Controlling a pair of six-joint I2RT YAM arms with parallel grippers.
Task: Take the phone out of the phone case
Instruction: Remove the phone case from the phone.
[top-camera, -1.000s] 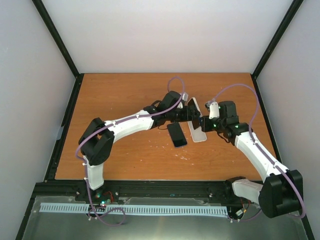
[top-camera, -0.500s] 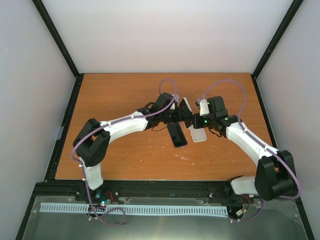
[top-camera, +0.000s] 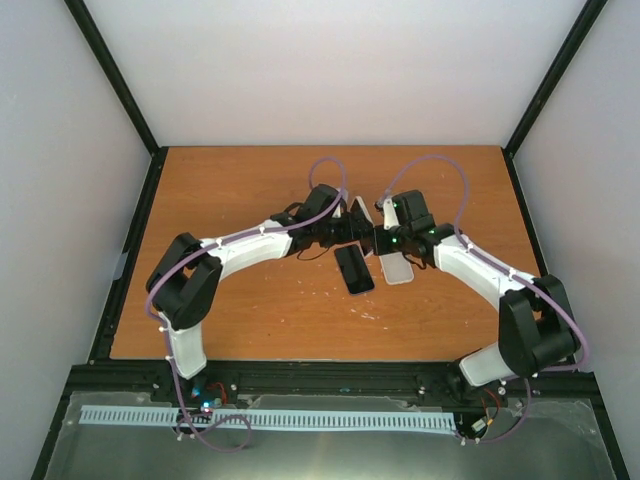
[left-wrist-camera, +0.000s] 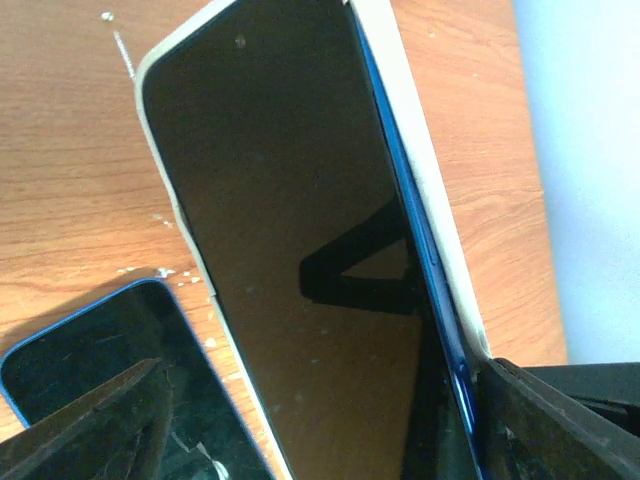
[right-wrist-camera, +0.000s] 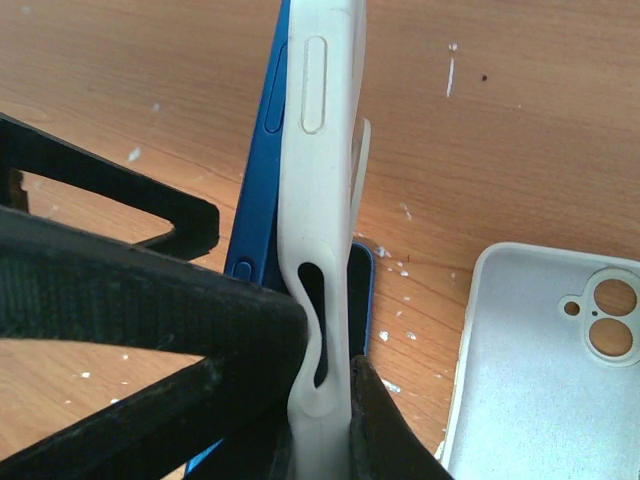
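Blue phone (left-wrist-camera: 300, 250) in white phone case (right-wrist-camera: 320, 150), one edge peeled; spare case (right-wrist-camera: 540, 370) empty.
Left gripper (left-wrist-camera: 320, 430) open around blue phone; right gripper (right-wrist-camera: 320, 400) pinches white phone case rim.

The left arm (top-camera: 250, 248) rises from its base at the near left, folds at the elbow and reaches right and far toward the middle. The right arm (top-camera: 480, 272) mirrors it from the near right, reaching left. Their wrists meet almost nose to nose. The left gripper (top-camera: 352, 230) sets its fingers (left-wrist-camera: 560, 420) either side of the phone (left-wrist-camera: 300, 250), one against its edge, the other's contact unclear. The right gripper (top-camera: 380, 240) is pinched onto the rim of the phone case (right-wrist-camera: 320, 150).
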